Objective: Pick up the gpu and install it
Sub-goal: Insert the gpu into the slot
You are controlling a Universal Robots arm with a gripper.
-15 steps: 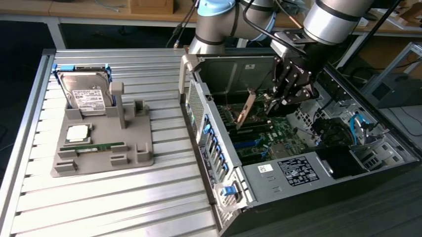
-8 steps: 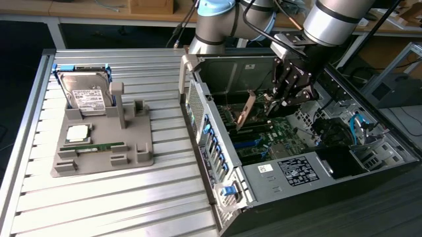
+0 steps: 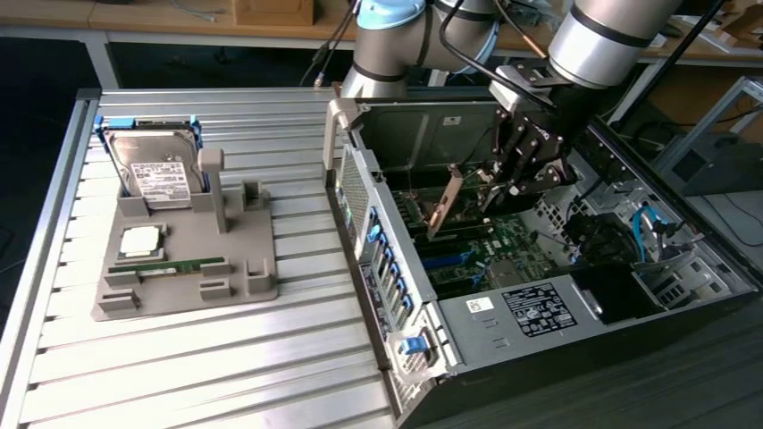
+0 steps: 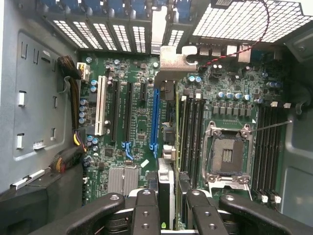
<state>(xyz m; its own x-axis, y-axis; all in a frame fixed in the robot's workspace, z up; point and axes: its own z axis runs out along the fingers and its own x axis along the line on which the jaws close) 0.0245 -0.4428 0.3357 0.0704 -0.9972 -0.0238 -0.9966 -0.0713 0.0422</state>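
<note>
My gripper [image 3: 498,183] is down inside the open computer case [image 3: 394,295], shut on the gpu [image 3: 446,210]. In the exterior view the card's metal bracket shows, tilted and looking tan-brown, just above the green motherboard [image 3: 507,246]. In the wrist view the gpu [image 4: 166,178] runs edge-on out from between the black fingers [image 4: 146,211] of my gripper [image 4: 168,208] to its silver bracket [image 4: 171,63] at the case's rear slots. It hangs close beside the long blue slot [image 4: 155,117], over the board; I cannot tell whether it touches.
A grey fixture [image 3: 245,286] on the slatted table holds a hard drive [image 3: 161,170], a processor [image 3: 141,239] and a green memory stick [image 3: 167,265]. Inside the case are the open processor socket [image 4: 227,154], memory slots [image 4: 190,132], cable bundles [image 4: 71,73] and blue cables [image 3: 649,232].
</note>
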